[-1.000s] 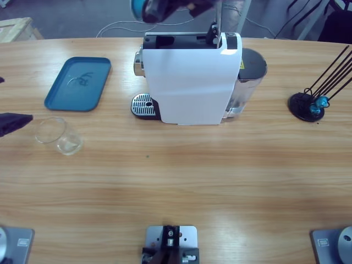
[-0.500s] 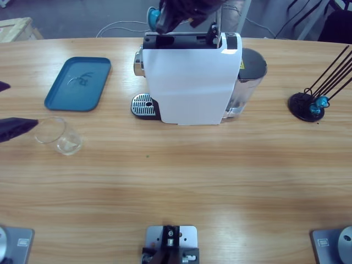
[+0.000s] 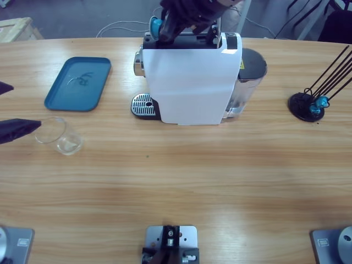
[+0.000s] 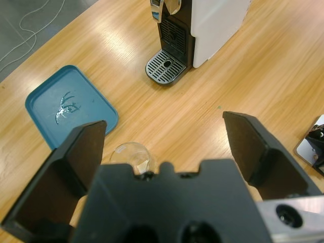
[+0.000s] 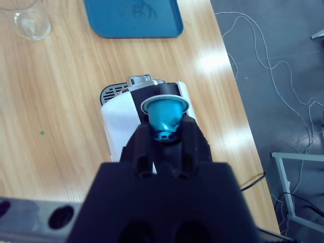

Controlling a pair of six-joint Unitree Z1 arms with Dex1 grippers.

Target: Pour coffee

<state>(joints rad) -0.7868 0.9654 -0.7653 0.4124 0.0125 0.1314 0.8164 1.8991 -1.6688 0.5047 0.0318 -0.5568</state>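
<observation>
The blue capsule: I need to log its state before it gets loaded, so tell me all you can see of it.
The blue capsule is a small, shiny, metallic-looking cup with a pale flat rim. The right gripper pinches its body, rim pointing away from the wrist. It hangs over the top of the white coffee machine, at its rear left corner, touching only the jaws.

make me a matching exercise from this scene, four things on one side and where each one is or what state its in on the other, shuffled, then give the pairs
Things:
1. blue capsule
2. clear glass
3. blue tray
4. left gripper

Places or states:
A. lying flat on the table beside the coffee machine, nothing standing on it
B. held in the right gripper above the top of the machine
C. jaws open, close by the glass
D. standing on the table in front of the tray, no coffee in it

Pairs: 1-B, 2-D, 3-A, 4-C
</observation>
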